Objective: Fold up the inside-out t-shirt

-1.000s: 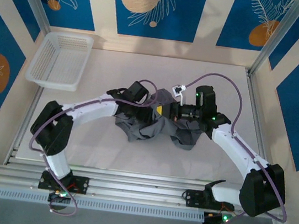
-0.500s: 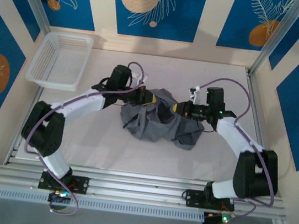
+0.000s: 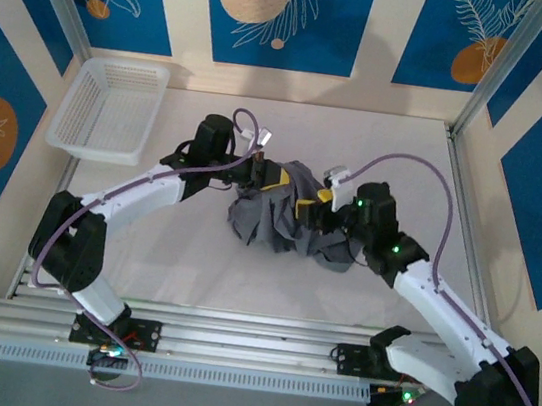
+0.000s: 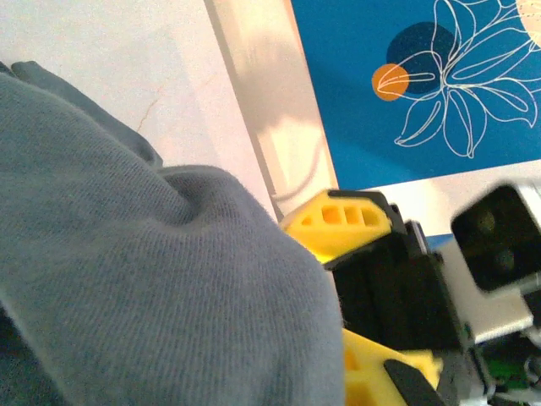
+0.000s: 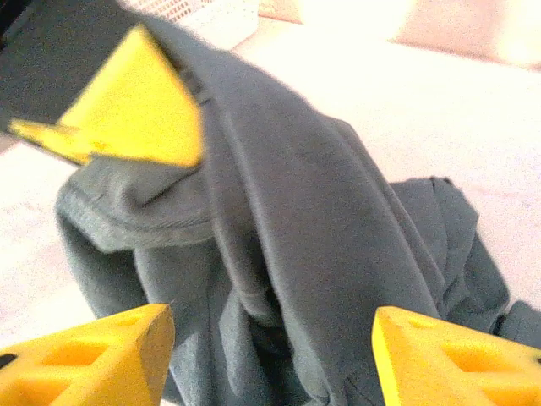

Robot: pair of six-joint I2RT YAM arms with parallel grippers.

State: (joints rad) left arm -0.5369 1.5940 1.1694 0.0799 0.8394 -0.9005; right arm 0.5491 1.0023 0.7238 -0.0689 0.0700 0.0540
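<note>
Lying mid-tabletop [image 3: 183, 256], top external: inside-out t-shirt [image 3: 269, 229], bunched between both arms.
Left pincer [image 3: 273, 177], same view: pressed together, pinching the shirt's far edge.
Left wrist: t-shirt drapes close before the camera.
Right wrist: right pincer [image 5: 270, 317] spread wide, the shirt hanging just beyond it.

Pretty clearly a robotics lab test cell, not anyone's home. The white table [image 3: 192, 263] sits boxed in by aluminium frame posts [image 3: 504, 64], with slotted rails [image 3: 231, 344] along the bottom of the frame. Two white-and-black robot arms [image 3: 151, 191] are bolted onto those, with purple cables [image 3: 398, 158] looping loose. The walls are just printed blue flower panels [image 3: 278, 12], like a staged backdrop.
</note>
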